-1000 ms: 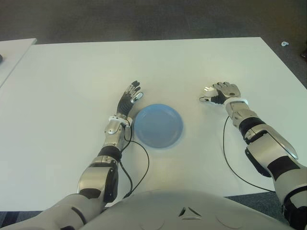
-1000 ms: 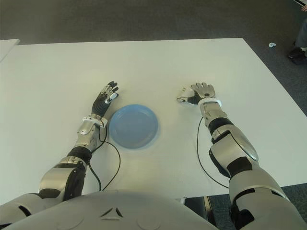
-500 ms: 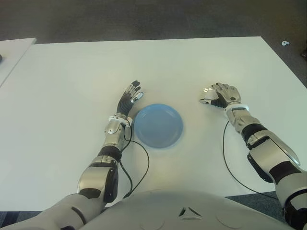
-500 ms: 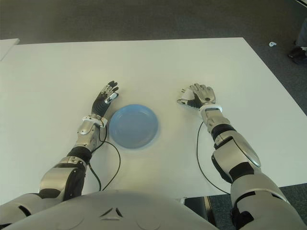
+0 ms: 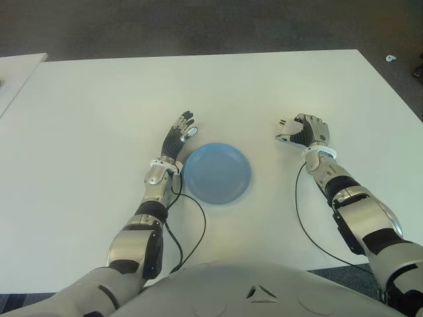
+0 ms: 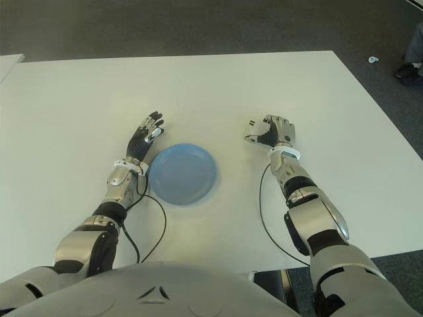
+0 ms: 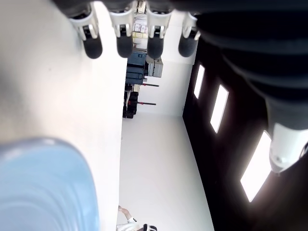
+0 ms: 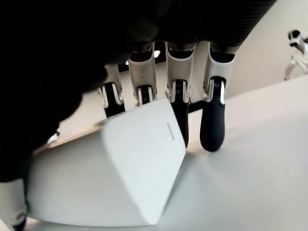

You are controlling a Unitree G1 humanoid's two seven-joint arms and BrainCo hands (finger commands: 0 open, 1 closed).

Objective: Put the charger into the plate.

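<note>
I see a plain white table [image 5: 99, 99] on dark grey carpet [image 5: 198, 26]; a second white table edge [image 5: 16, 69] sits off to the robot's left of it. The blue plate [image 5: 217, 173] lies near the middle of the table, with nothing in it. My right robot hand [image 5: 301, 129] is to the right of the plate, well apart from it, fingers curled around the white charger [image 8: 115, 168], which is tilted with one end just over the table; its prongs point toward the plate. My left robot hand [image 5: 179, 134] shows just beside the plate's left rim, fingers straight and spread, holding nothing. A small pale object [image 5: 391, 59] lies on the carpet beyond the table's far right corner. Through the left wrist view I see white walls and a dark equipment rack [image 7: 137, 72].
</note>
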